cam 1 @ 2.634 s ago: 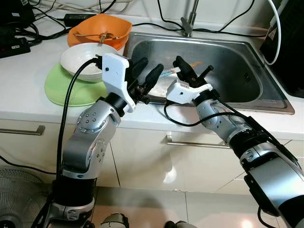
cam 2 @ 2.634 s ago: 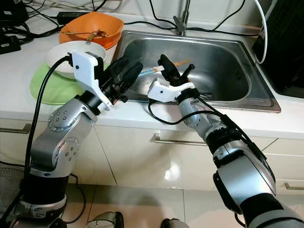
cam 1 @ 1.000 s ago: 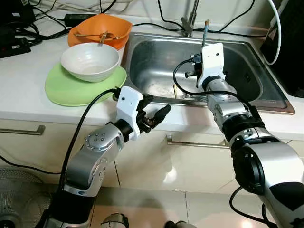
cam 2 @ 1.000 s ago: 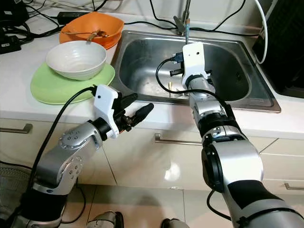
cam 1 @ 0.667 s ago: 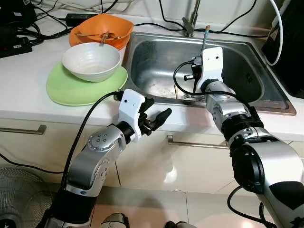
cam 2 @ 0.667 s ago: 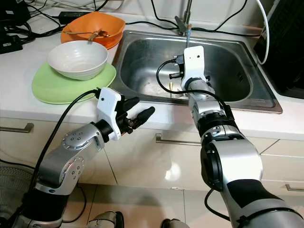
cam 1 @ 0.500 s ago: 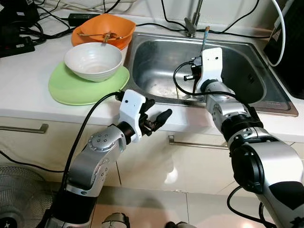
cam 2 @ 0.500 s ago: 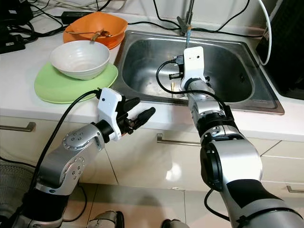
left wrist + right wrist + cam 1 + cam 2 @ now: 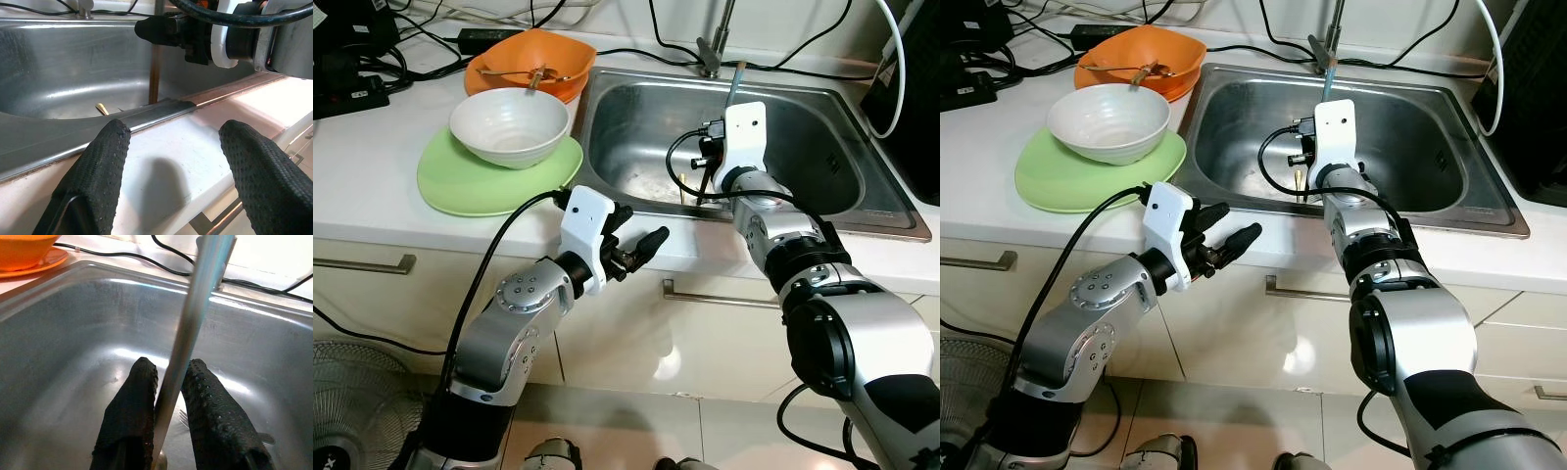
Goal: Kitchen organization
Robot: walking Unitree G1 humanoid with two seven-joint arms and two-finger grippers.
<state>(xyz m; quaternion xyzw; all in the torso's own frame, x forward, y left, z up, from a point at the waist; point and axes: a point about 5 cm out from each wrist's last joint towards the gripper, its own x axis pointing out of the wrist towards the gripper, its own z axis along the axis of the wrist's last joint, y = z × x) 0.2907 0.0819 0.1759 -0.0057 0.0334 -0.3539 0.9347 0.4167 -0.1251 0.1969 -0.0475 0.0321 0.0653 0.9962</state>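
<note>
My right gripper [image 9: 168,401] fingers clamp a utensil handle [image 9: 188,333] upright over the sink [image 9: 803,201]; lower it into the sink. Left gripper [image 9: 171,142] idles, fingers spread.

The right claw [image 9: 168,396] pinches a slim metal handle [image 9: 188,328] between its black fingers [image 9: 129,416] above the steel sink [image 9: 63,347]; an orange bowl [image 9: 24,248] sits beyond the rim.

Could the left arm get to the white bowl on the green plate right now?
Probably yes. The left gripper hangs open and empty at the counter's front edge, and the white bowl sits on the green plate on its own side, with nothing standing between. The right gripper is busy over the sink.
</note>
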